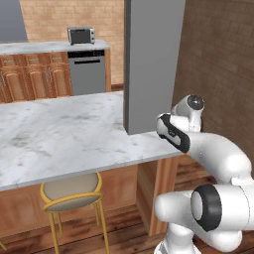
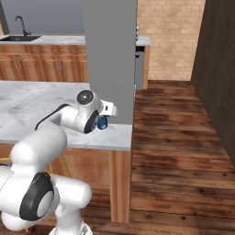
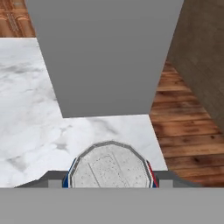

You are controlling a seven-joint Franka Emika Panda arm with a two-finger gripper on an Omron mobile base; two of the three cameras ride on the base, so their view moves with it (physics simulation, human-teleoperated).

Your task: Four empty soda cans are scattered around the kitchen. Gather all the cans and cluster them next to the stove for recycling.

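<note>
Clamped between the two dark finger tips of the gripper (image 3: 110, 183): a small blue soda can with a silver top (image 3: 110, 167), seen from above in the hand view, one tip at each side. Held just over the white marbled stone counter (image 1: 64, 134), close to its end edge and just beside the tall grey square pillar (image 2: 110, 55). Visible also as a blue patch (image 2: 102, 122) under the white arm's wrist. Beyond, brown wooden plank floor (image 2: 183, 137).
</note>
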